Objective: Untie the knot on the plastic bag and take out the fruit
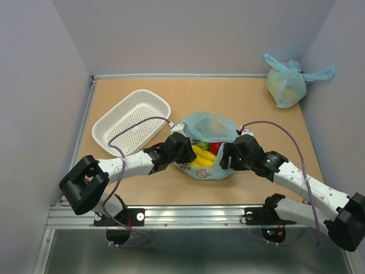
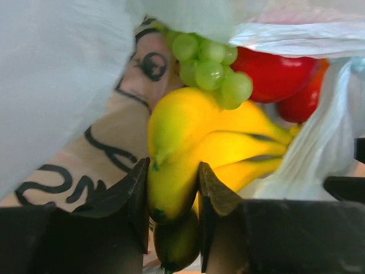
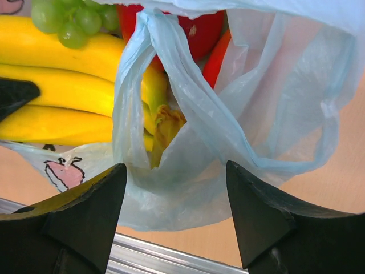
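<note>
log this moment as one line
left gripper: gripping bananas inside bag | right gripper: open, at bag handle | grapes, red apple: in bag

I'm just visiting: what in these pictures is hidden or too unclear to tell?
- Top view: the left hand and right hand cover the printed bag's sides, hiding fruit there.
- Top view: the far bag's contents, a yellowish blur behind plastic.
- Left wrist view: fingers flank the banana bunch; a firm pinch is unconfirmed.
- Right wrist view: top edge cuts off the red fruit.
</note>
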